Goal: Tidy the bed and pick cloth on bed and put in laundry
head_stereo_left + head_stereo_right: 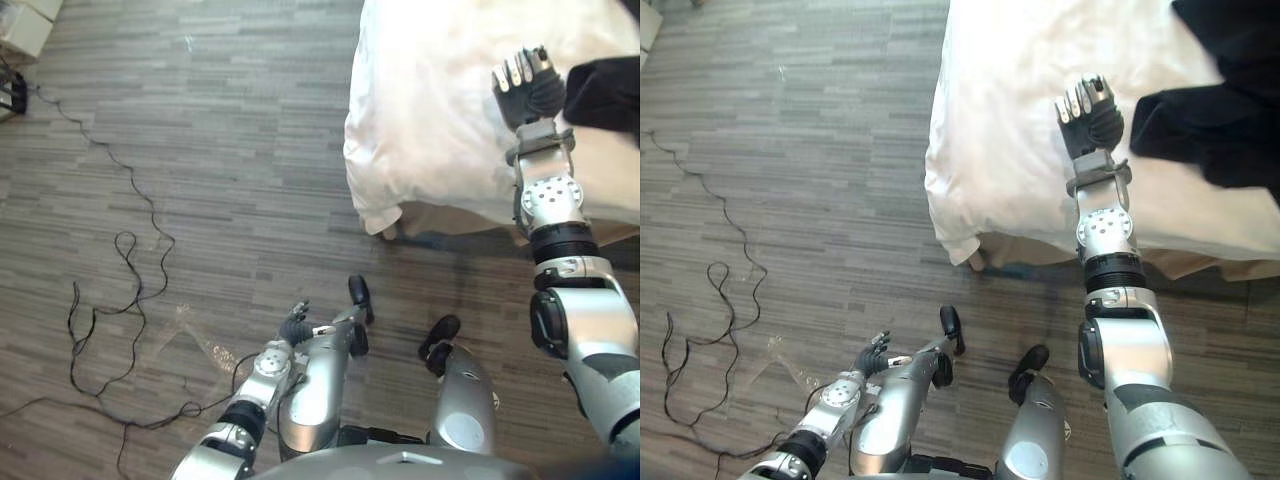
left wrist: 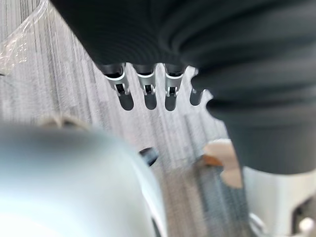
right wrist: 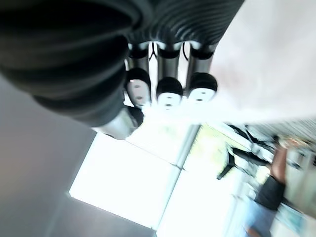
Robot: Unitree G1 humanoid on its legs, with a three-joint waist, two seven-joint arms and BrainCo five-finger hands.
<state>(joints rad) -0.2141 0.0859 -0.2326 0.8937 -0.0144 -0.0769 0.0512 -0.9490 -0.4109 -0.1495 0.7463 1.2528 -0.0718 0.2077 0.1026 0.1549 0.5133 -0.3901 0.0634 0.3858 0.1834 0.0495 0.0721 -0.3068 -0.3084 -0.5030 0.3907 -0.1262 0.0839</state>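
Note:
A black cloth (image 1: 1210,120) lies crumpled on the white bed cover (image 1: 1010,120), near the bed's right side. My right hand (image 1: 1090,105) is raised over the bed just left of the cloth, a small gap away from it. Its palm faces the head camera. In the right wrist view its fingers (image 3: 168,89) are loosely bent and hold nothing. My left hand (image 1: 293,325) hangs low beside the body over the wooden floor, and its fingers (image 2: 145,89) are straight and empty.
The bed's near corner (image 1: 375,215) droops toward the grey plank floor (image 1: 220,130). A scrap of clear plastic film (image 1: 195,335) lies on the floor by my left hand. A white box-like object (image 1: 25,25) sits at the far left.

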